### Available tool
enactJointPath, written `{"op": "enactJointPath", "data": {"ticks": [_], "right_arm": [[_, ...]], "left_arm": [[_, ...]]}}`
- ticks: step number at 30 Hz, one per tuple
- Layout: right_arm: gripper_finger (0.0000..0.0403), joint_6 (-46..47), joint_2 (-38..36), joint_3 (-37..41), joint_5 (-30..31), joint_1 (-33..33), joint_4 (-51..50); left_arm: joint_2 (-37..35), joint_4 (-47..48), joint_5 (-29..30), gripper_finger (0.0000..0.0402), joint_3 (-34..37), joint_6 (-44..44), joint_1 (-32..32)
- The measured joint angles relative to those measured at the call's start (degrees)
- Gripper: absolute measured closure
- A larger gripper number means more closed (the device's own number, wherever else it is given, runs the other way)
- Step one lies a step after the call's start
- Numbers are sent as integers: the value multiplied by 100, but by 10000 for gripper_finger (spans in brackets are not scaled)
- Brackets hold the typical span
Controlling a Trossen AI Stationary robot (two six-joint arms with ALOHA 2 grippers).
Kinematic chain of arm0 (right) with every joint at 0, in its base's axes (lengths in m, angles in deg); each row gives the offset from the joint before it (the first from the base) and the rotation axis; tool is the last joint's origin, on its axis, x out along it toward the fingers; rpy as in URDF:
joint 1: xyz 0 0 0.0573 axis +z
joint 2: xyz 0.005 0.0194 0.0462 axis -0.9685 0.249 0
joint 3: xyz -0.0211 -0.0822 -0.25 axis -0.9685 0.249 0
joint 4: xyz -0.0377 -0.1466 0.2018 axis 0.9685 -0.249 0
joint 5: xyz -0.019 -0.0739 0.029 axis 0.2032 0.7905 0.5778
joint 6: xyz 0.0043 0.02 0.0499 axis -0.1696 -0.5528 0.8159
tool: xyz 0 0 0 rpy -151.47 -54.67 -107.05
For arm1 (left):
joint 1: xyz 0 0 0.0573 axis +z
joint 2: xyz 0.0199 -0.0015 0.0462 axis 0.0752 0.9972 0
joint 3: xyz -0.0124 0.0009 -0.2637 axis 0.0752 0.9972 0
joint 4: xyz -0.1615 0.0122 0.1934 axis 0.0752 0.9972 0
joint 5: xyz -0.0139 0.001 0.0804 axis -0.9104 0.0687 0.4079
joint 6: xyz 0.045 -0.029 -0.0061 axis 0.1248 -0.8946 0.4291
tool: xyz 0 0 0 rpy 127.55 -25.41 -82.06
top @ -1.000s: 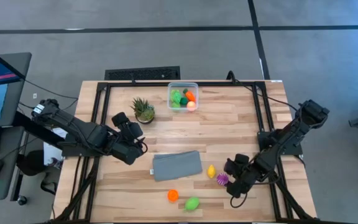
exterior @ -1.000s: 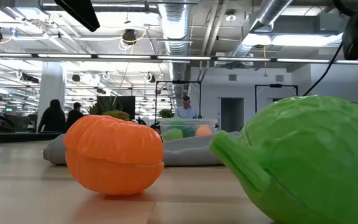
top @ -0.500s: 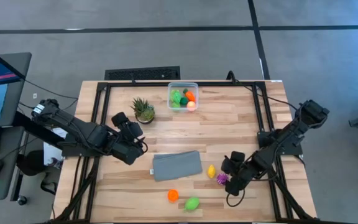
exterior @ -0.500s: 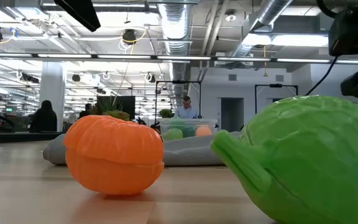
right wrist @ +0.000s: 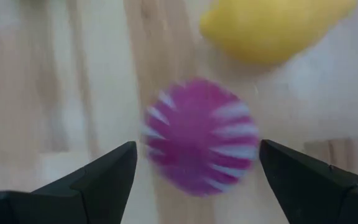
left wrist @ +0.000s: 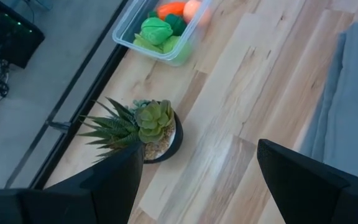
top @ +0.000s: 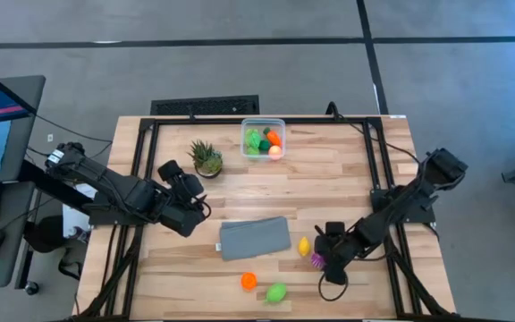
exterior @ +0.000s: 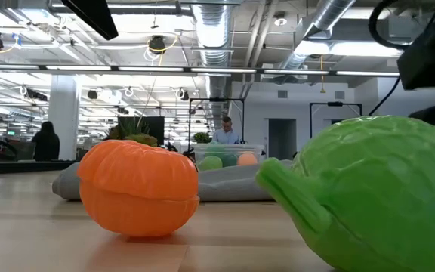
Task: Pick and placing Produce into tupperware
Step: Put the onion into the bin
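Right wrist: spiky purple fruit (right wrist: 199, 135).

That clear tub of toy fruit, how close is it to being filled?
Several pieces already sit in the tupperware. The open right gripper is over the purple spiky one, not yet gripped. The yellow, orange and green pieces are left.

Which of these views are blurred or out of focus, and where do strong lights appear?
Right wrist view: the spiky purple toy fruit and the yellow lemon-shaped toy are smeared, apparently by motion. Low view: the near green toy vegetable looks soft, and bright ceiling lamps glare behind. Left wrist view: fairly sharp on the spiky green potted plant.
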Motion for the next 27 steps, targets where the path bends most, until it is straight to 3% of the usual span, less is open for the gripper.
{"op": "enactJointPath", "data": {"ticks": [8,27], "right_arm": [[40,130,93,2,277,-79,185],[52,-170,93,2,313,-111,96]], "left_arm": [[2,152,-3,95,0,-106,-16],[2,152,18,95,0,-274,-31]]}}
